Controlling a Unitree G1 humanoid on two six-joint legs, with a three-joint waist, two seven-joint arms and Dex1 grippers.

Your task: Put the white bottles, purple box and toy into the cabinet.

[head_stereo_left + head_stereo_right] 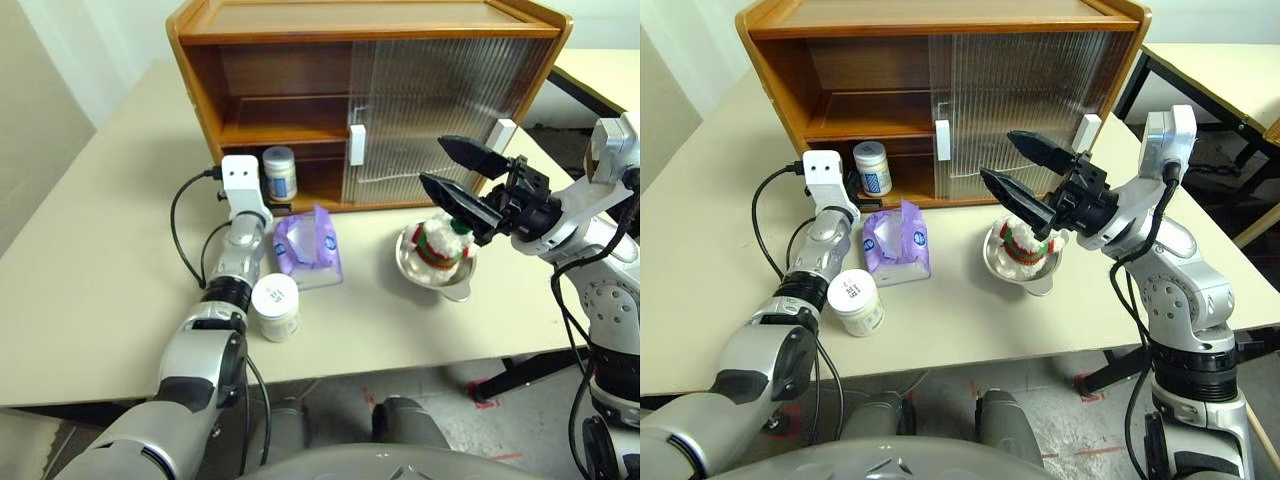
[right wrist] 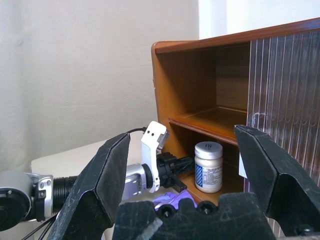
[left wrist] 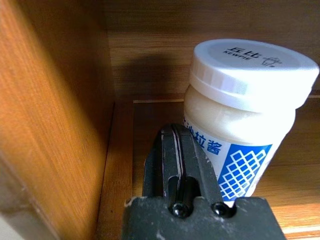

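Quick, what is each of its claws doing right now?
Left gripper: shut, empty, beside the white bottle in the cabinet.
Right gripper: open, empty.

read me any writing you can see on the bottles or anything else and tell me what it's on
"KEWPIE", under two small characters: lid of the white bottle in the cabinet.
Blue characters on that bottle's label: partly hidden, not surely readable.
Dark print on the lid of the bottle on the table: too small to read.
Purple box: a blue mark, unreadable.

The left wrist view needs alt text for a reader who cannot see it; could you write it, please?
A white bottle with a white screw lid and blue-patterned label stands on the wooden floor inside the cabinet. The left gripper, jaws shut, points in just beside it, near the cabinet's side wall.
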